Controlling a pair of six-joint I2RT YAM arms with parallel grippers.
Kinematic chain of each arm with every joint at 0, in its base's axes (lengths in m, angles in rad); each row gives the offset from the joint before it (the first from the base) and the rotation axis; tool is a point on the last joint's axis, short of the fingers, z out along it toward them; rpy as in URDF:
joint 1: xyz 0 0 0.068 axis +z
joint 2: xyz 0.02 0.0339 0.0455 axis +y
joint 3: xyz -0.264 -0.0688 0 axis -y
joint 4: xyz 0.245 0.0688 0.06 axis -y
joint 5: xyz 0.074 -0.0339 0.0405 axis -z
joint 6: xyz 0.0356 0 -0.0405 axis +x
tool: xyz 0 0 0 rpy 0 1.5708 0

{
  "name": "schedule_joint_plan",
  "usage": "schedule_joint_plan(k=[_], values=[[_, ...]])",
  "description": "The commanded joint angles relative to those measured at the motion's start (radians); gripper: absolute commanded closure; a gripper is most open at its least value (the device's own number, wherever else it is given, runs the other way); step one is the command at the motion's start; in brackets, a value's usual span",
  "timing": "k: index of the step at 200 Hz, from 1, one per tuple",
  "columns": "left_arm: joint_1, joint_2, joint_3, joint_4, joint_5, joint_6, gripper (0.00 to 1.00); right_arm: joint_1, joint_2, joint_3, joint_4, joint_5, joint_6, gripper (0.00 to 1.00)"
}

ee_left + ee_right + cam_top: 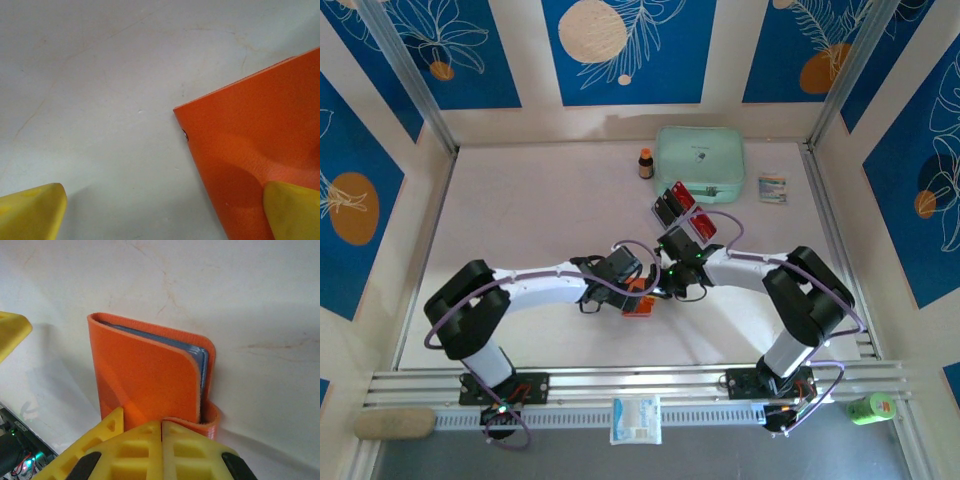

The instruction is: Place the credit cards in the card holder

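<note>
White tabletop (540,200), card holder (145,370) barely parted.
My left gripper (165,200) is spread, my right gripper (161,432) pressed together at its flap; credit cards (688,208) lie well apart, so loading seems mostly ahead.

Orange card holder (150,375) matt, finely grained like leather, there's its pale grey-blue lining (202,360) smooth at the edge, right claw (161,432) in smooth moulded yellow plastic, table (100,75) matt white, faintly scratched and stained, ribbed aluminium rail (620,378) dull, brushed
</note>
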Motion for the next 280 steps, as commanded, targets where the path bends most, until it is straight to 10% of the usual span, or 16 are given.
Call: schedule_joint_plan(k=[1, 110, 222, 247, 280], values=[[-0.006, 0.003, -0.032, -0.042, -0.006, 0.003, 0.0, 0.021, 0.071, -0.025, -0.01, 0.013, 0.015, 1.0], [-0.004, -0.076, -0.009, -0.053, -0.011, -0.035, 0.0, 0.016, 0.001, 0.034, -0.08, 0.001, 0.009, 1.0], [0.031, -0.384, -0.093, -0.062, -0.222, -0.102, 0.0, -0.104, -0.33, 0.016, -0.167, -0.019, -0.001, 0.43], [0.074, -0.475, -0.117, -0.074, -0.305, -0.082, 0.0, -0.168, -0.467, 0.012, -0.258, 0.073, -0.054, 0.0], [0.219, -0.594, -0.144, -0.032, -0.317, 0.001, 0.0, -0.301, -0.61, 0.065, -0.38, 0.242, -0.13, 0.01]])
